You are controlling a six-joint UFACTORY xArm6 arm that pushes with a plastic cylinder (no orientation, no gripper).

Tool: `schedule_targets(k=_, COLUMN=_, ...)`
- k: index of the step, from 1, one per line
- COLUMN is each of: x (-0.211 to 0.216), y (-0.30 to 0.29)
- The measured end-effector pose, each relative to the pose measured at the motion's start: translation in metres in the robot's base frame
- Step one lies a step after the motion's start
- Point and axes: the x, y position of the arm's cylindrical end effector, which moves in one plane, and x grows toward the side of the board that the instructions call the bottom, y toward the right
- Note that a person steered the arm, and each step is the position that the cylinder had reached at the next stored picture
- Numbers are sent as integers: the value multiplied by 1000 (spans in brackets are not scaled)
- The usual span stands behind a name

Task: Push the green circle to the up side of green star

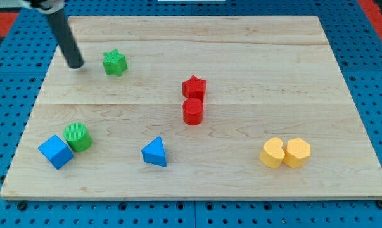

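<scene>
A: While the rod comes down from the view's top left, where does my tip (76,65) sit?

B: It rests on the wooden board (254,50) just to the view's left of the green star (114,63), with a small gap between them. It is a plain rod end with no jaws, touching no block.

A: And the green circle (77,137)?

B: Low on the view's left, well below the star. It touches the blue cube (56,152), which sits at its lower left, near the board's left edge and bottom corner.

A: How much room is around the star?

B: Bare wood lies above it up to the board's top edge, and more bare wood between it and the green circle.

A: What about the rest?

B: The red star (194,87) and the red cylinder (192,111) stand touching near the middle, the star above. A blue triangle (154,152) sits alone lower down, toward the bottom edge. Two yellow blocks touch at the lower right: a yellow heart (272,152) and a yellow hexagon (297,152), clear of the right edge. The whole upper right of the board is open.
</scene>
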Motion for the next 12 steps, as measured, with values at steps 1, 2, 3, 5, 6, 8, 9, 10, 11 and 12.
schedule_targets(k=1, x=0, y=87)
schedule_targets(k=2, x=-5, y=159)
schedule_targets(k=3, x=-5, y=191)
schedule_targets(k=5, x=-1, y=105)
schedule_targets(k=6, x=21, y=92)
schedule_targets(k=8, x=121, y=124)
schedule_targets(k=9, x=169, y=119)
schedule_targets(k=10, x=203, y=100)
schedule_targets(k=11, x=208, y=52)
schedule_targets(k=12, x=208, y=41)
